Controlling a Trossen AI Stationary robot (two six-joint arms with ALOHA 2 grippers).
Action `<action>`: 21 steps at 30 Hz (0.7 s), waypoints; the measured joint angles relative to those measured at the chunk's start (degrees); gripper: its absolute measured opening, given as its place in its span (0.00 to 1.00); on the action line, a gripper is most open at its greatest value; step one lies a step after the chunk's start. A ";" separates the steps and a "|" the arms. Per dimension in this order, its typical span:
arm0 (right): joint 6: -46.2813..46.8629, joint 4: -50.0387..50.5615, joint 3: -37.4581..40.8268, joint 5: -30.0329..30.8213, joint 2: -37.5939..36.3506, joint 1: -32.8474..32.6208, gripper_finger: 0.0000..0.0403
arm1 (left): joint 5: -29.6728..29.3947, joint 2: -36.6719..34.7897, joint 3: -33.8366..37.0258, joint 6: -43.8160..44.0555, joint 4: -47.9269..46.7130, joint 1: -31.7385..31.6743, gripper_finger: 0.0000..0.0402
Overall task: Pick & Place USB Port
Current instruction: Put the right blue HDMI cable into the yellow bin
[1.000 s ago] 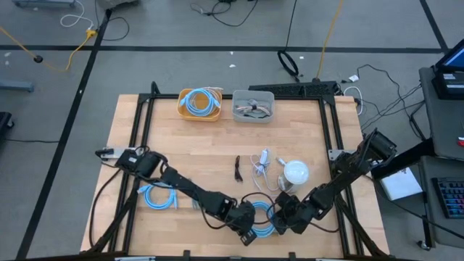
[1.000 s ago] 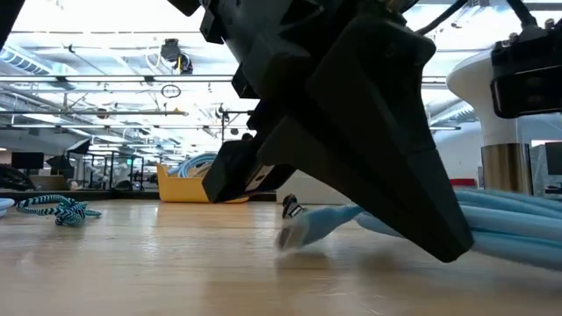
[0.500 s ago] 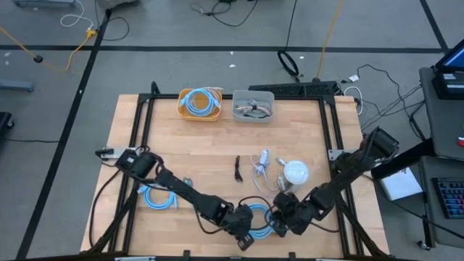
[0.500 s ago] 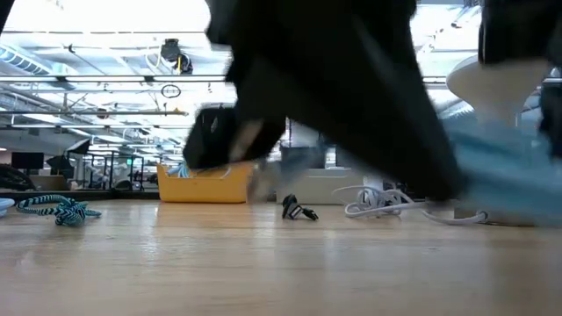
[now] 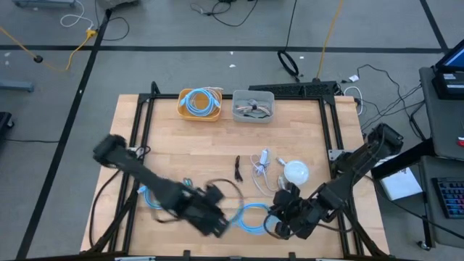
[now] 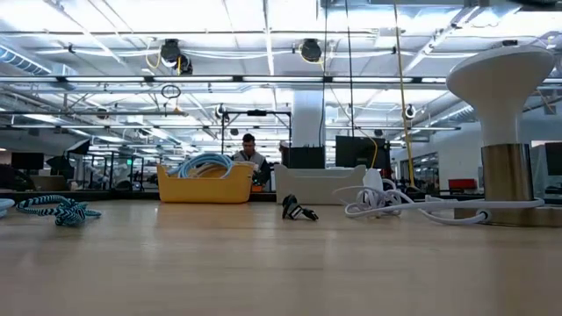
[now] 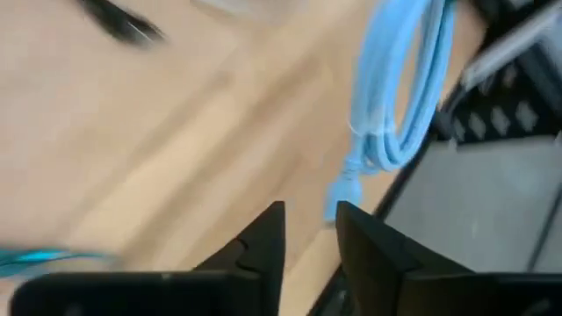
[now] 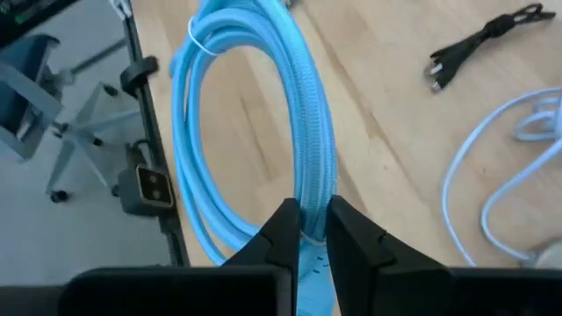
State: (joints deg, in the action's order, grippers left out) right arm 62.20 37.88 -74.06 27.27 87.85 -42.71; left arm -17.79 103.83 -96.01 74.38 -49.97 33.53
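Note:
A light-blue coiled cable [image 5: 250, 216] hangs near the table's near edge, with my right gripper [image 5: 275, 221] shut on it; the right wrist view shows its loop [image 8: 250, 132]. My left gripper [image 5: 217, 222] stands to the left of the coil, raised and apart from it. Its fingers are open [image 7: 307, 230] with nothing between them. In the left wrist view the coil [image 7: 399, 105] and its plug end [image 7: 342, 189] lie beyond the fingertips. Neither gripper shows in the low view. My right gripper pinches the coil's bundled strands [image 8: 312, 211] between its two fingers, at one spot on the loop. The fingers come slanting down from the table's right and lie across the strands. The loop hangs away from the fingers. The low view shows none of it on the table.
At the far edge stand a yellow bin [image 5: 199, 104] with blue cable and a grey bin [image 5: 254, 105]. A black cable [image 5: 238, 168], a white cable [image 5: 259, 167] and a white round-topped object [image 5: 296, 172] lie mid-table. A blue-and-black cable [image 5: 156, 196] lies at the left.
Both grippers have risen out of the low view. My left gripper has come away from the coil and gone toward the table's left edge. My right gripper has gone up with the coil, which has left the tabletop where it lay a second ago.

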 joint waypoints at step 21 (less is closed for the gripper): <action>-27.33 8.75 -9.37 9.35 -0.04 7.01 0.07 | -3.68 -9.35 0.07 -20.36 1.70 -11.16 0.33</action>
State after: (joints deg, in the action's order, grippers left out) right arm 34.87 46.63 -83.42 36.62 87.81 -35.70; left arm -21.47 94.48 -95.94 54.02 -48.27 22.37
